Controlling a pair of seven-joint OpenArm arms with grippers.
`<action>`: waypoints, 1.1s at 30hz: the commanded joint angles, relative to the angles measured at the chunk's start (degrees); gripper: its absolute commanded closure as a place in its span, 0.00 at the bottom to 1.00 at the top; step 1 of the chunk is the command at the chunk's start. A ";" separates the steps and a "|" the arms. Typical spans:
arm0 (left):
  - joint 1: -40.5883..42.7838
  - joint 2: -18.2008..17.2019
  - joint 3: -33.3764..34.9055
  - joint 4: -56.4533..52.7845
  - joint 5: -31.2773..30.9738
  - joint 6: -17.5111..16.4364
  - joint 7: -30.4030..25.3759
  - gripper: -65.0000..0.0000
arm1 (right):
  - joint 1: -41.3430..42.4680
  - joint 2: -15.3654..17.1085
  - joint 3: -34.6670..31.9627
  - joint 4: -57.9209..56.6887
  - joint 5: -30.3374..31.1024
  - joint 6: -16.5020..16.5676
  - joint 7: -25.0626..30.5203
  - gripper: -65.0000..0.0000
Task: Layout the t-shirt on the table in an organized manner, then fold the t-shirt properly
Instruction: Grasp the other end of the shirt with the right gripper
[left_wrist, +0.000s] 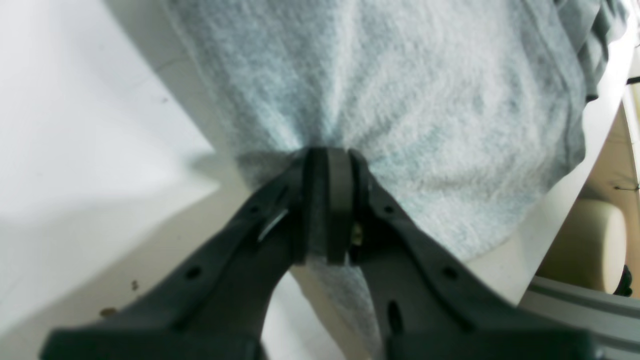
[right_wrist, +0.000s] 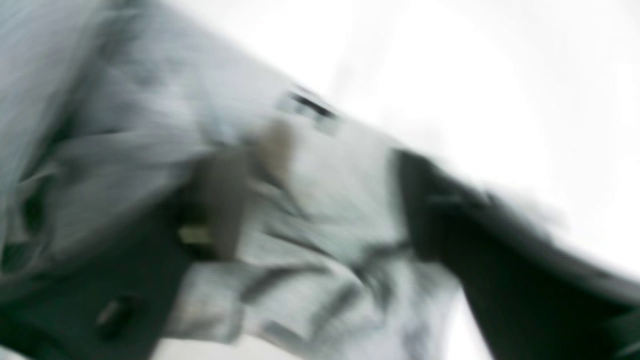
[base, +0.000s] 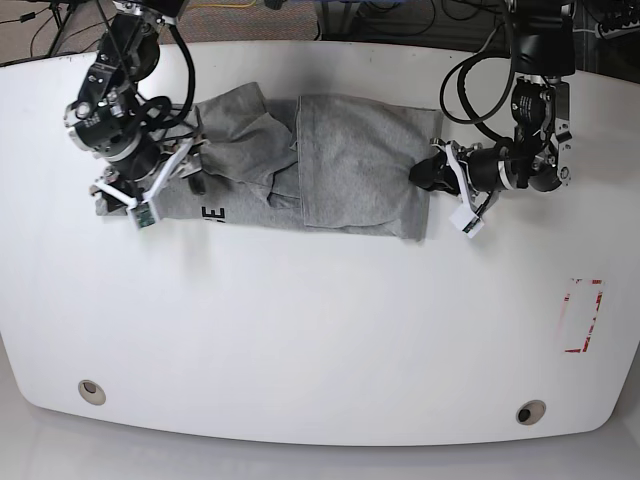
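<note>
Table (base: 320, 330): glossy white; its far corners are cut off at the top of the base view.

T-shirt (base: 340, 170): grey, lying rumpled on the table between the two grippers. One half is folded over the other, so only a fragment of black lettering shows, close beside the right gripper. Neck and sleeves cannot be sorted out in the bunched part.

Right gripper (right_wrist: 320, 200): the wrist view is badly motion-blurred. Two dark fingers (right_wrist: 430, 210) stand wide apart with crumpled cloth between and under them. Whether either finger actually presses the cloth cannot be told.

Left gripper (left_wrist: 327, 155): jaws pressed together, clamped on the t-shirt's edge. Fabric puckers in radiating creases just ahead of the tips, and a strip of cloth runs back beneath them. Beyond the cloth, the table edge falls away to blurred surroundings.
</note>
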 joint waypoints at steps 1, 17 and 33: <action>0.11 -2.37 0.02 -1.55 5.93 1.32 2.39 0.94 | 2.70 0.65 6.84 -0.96 3.75 -0.27 -2.63 0.05; 0.02 -3.60 -0.07 -3.22 5.93 1.32 1.77 0.94 | 6.92 10.76 21.26 -29.88 25.38 -0.27 -10.54 0.00; 0.02 -3.34 -0.07 -2.96 5.84 1.32 1.77 0.94 | 3.57 6.19 14.14 -34.63 30.30 -0.27 -10.10 0.00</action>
